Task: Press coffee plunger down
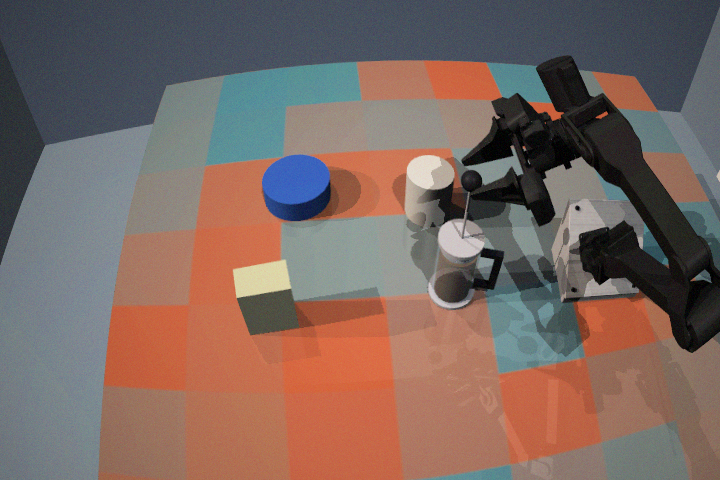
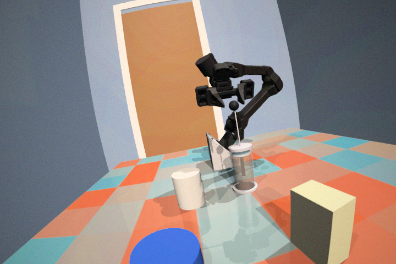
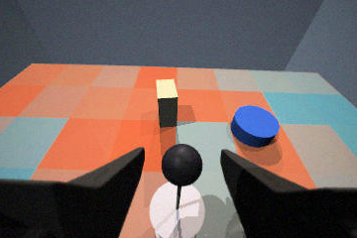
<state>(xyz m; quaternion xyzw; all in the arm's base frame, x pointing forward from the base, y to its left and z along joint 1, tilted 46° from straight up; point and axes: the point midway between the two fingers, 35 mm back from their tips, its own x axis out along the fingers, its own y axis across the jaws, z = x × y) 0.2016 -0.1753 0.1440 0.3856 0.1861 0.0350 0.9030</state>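
Wrist view: end effector (image 3: 181, 169) half-open, empty, its fingers flanking the plunger knob (image 3: 181, 165).

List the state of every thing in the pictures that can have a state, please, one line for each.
Tool: partly open, fingers on either side of the knob, gaps showing, holding nothing.
Plunger knob: raised high on its rod, not pressed.
Coffee press: upright, lid on, dark coffee at the bottom.
Blue disc: lying flat.
Cream cylinder: standing upright.
Yellow block: standing on the table.
Door: closed.
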